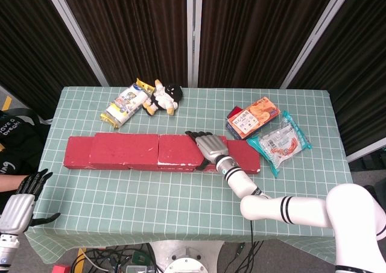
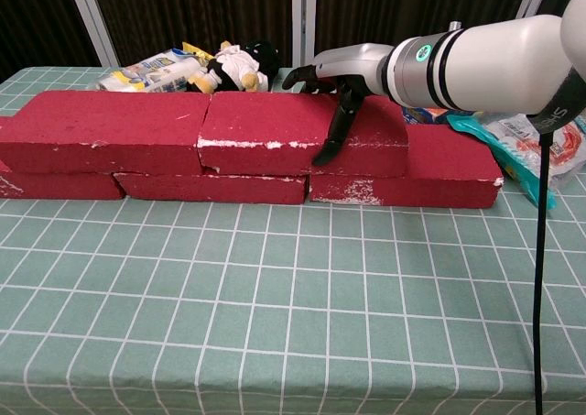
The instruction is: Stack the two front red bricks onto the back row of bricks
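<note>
Upper right red brick (image 2: 302, 129) lies on the bottom row of bricks (image 2: 211, 186), its left end butted against the upper left red brick (image 2: 101, 129). Right hand (image 2: 339, 71) grips it: palm on top, thumb down the front face, dark fingers (image 1: 194, 134) over the rear edge. Left hand (image 1: 21, 200) hangs off the table's (image 1: 181, 194) left edge, fingers spread, holding nothing. Bare checked cloth spans the front
</note>
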`<state>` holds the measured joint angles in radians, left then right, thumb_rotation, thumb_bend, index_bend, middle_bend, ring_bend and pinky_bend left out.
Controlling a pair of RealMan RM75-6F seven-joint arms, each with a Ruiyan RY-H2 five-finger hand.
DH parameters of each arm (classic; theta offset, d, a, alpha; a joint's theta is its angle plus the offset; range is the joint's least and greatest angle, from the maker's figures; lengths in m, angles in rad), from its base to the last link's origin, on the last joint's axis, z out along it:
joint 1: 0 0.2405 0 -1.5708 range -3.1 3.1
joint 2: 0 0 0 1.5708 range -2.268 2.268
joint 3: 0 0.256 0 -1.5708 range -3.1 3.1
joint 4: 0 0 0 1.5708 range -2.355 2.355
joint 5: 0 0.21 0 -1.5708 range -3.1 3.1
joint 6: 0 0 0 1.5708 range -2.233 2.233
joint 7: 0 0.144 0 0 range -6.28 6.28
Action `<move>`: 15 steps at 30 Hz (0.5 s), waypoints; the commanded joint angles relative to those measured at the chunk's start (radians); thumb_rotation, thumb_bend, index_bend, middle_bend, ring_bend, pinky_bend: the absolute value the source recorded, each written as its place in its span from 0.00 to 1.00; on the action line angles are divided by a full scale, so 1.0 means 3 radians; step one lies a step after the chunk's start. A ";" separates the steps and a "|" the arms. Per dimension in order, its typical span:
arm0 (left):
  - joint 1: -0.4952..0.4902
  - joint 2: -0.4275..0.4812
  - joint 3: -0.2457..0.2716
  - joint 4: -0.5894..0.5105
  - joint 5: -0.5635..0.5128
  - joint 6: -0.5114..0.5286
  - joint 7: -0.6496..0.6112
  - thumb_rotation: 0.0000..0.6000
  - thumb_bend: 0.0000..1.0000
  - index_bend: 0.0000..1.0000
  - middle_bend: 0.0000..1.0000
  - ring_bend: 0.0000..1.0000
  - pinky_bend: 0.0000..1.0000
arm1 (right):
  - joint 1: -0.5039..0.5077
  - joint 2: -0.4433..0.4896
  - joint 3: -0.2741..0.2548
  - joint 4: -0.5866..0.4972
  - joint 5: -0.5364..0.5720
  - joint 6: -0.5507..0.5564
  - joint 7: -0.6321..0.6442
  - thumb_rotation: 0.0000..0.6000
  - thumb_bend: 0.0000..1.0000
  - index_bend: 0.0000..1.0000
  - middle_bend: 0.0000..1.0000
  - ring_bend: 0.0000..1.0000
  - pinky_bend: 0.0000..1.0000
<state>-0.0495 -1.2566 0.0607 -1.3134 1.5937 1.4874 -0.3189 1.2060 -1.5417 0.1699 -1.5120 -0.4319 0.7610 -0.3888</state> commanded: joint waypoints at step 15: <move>0.0015 -0.0012 0.0004 0.0043 -0.0015 -0.0002 -0.0067 1.00 0.00 0.06 0.00 0.00 0.00 | 0.0000 -0.0066 0.0013 0.0047 -0.0021 0.0034 0.0002 1.00 0.09 0.00 0.07 0.00 0.03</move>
<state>-0.0452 -1.2603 0.0619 -1.3006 1.5891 1.4865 -0.3391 1.2071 -1.5602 0.1727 -1.4988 -0.4363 0.7696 -0.3897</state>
